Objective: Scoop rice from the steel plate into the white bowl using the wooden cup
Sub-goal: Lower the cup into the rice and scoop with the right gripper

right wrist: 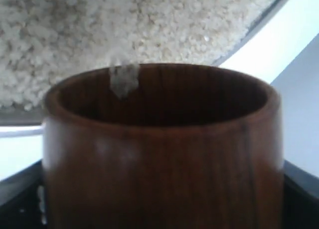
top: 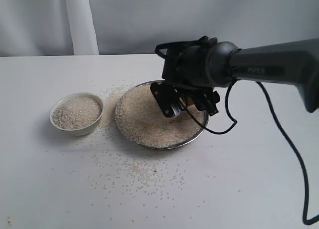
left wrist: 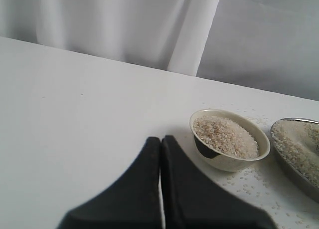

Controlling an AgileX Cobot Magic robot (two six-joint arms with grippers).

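Note:
The steel plate (top: pixel 197 134) sits mid-table, covered with rice (top: pixel 147 120). To its left stands the white bowl (top: pixel 79 130), filled with rice. My right gripper (top: pixel 185 103) hangs low over the plate's right half, shut on the wooden cup (right wrist: pixel 159 154). The exterior view shows only a sliver of the cup. In the right wrist view the cup's mouth faces the rice (right wrist: pixel 99 29), with a small clump of grains (right wrist: pixel 123 80) at its rim. My left gripper (left wrist: pixel 160 139) is shut on nothing, well above the table left of the white bowl (left wrist: pixel 224 161). It is outside the exterior view.
Loose grains (top: pixel 144 171) are scattered over the white table in front of the plate and between plate and bowl. A black cable (top: pixel 294 154) trails from the right arm. A white curtain (top: pixel 79 19) hangs behind the table.

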